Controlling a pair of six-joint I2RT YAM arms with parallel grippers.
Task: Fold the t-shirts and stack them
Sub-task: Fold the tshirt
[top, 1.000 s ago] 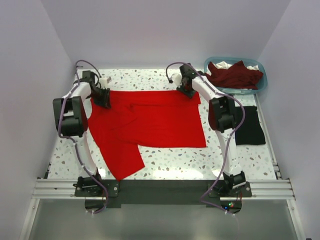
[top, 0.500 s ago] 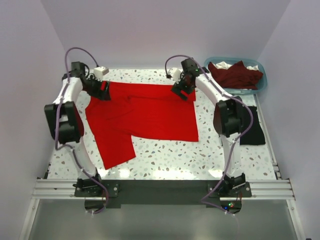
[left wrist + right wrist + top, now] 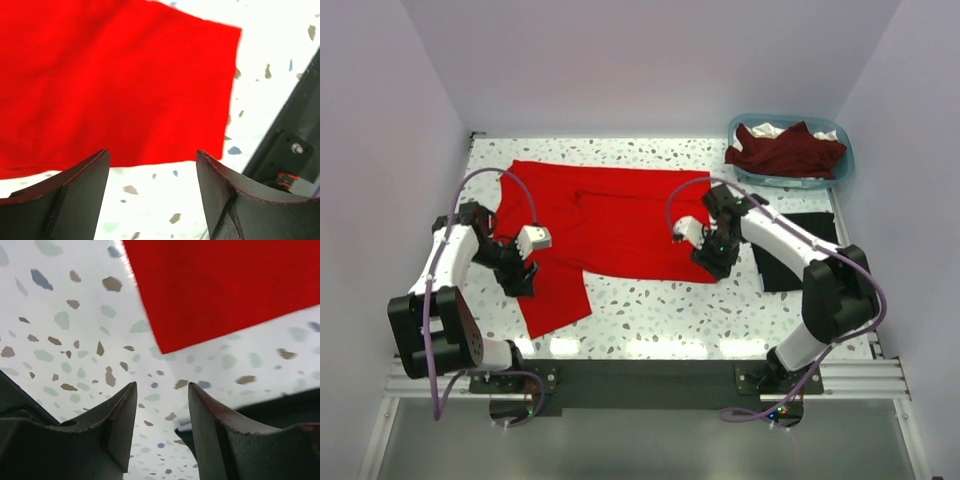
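Your speckled worktop (image 3: 650, 320) carries: red t-shirt (image 3: 610, 215) spread flat, centre to upper left; black t-shirt (image 3: 782, 275) lying at right edge; light blue basket (image 3: 792, 184) in upper right corner.

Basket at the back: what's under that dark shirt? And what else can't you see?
Top view: the maroon shirt heaped in the basket hides what lies below it. A white scrap shows, too small to name.
Top view: the right arm covers part of the black shirt.
Both wrist views: the red shirt is cut off by the picture edges.
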